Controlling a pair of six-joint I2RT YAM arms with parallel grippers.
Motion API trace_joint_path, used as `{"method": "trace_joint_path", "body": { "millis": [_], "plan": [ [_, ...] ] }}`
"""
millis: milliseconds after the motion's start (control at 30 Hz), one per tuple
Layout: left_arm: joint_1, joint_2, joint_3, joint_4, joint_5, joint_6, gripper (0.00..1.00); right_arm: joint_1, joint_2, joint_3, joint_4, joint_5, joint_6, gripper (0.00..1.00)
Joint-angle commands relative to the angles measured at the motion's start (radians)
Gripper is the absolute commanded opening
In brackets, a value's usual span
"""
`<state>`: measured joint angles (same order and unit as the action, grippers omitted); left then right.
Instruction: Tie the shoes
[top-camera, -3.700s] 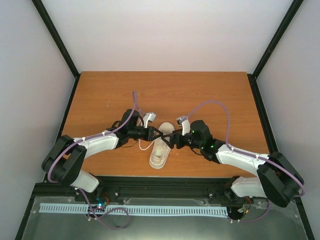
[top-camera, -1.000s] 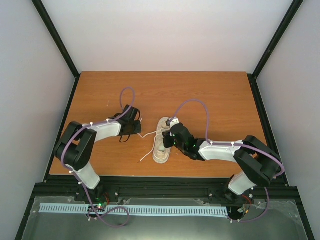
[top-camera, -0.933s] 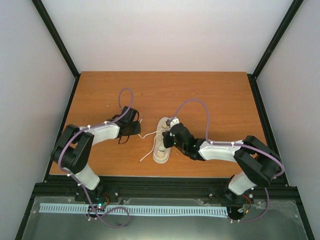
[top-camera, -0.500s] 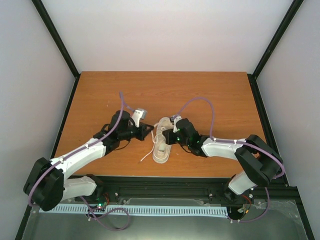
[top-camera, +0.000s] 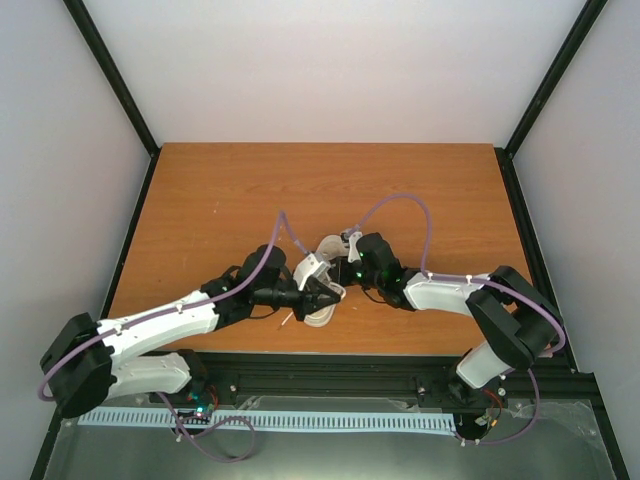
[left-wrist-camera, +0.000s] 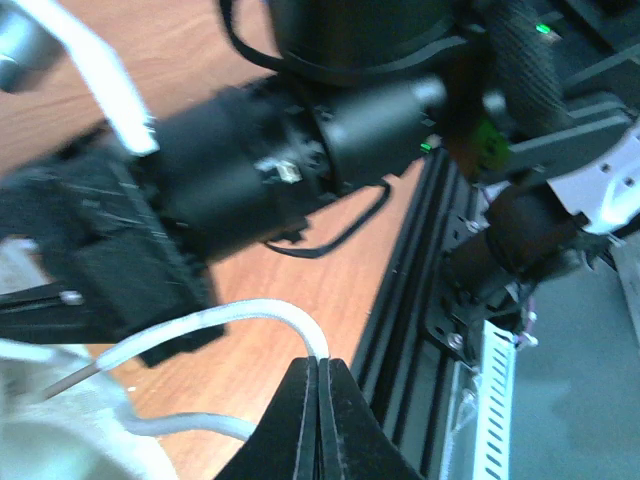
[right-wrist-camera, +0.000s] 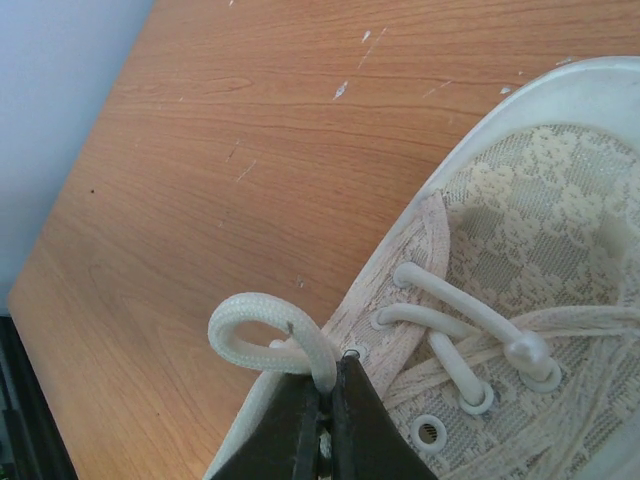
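Left gripper (left-wrist-camera: 318, 365) pinches a lace strand (left-wrist-camera: 250, 312), right gripper (right-wrist-camera: 326, 390) a lace loop (right-wrist-camera: 250, 325), at the sneaker (right-wrist-camera: 520, 220) toward the table's (top-camera: 420, 190) six o'clock. I reckon I'm mid-knot; next I'd cross the strand over the loop.

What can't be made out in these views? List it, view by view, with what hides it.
Right wrist: the right end effector hides where its lace loop leads; the shoe is cropped right and below.
Left wrist: the left end effector pinches a lace whose other end leaves the left edge; the shoe is blurred.
Top view: both end effectors cover the shoe's middle, hiding any knot.
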<state>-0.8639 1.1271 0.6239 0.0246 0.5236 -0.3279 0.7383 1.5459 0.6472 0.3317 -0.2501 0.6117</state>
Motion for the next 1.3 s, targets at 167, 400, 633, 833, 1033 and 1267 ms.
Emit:
{"method": "trace_joint_path", "body": {
  "millis": [167,400,633,833,1033,1267],
  "plan": [
    [-0.071,0.105,-0.015,0.023,0.008,0.042,0.03,-0.008,0.018,0.031,0.068,-0.032,0.005,0.03],
    [-0.072,0.016,-0.022,-0.097,-0.105,0.054,0.46,-0.008,0.014,0.029,0.069,-0.028,-0.013,0.03],
    [0.105,-0.093,0.01,-0.133,-0.23,-0.079,0.67,-0.009,0.015,0.015,0.089,-0.034,-0.041,0.03],
    [0.222,0.078,0.093,-0.068,-0.186,-0.223,0.6,-0.01,-0.003,-0.006,0.112,-0.045,-0.066,0.03],
    [0.252,0.2,0.143,0.001,-0.127,-0.288,0.52,-0.008,-0.006,-0.014,0.117,-0.052,-0.078,0.03],
    [0.253,0.267,0.159,0.017,-0.113,-0.299,0.42,-0.009,0.0,-0.009,0.121,-0.058,-0.082,0.03]
  ]
}}
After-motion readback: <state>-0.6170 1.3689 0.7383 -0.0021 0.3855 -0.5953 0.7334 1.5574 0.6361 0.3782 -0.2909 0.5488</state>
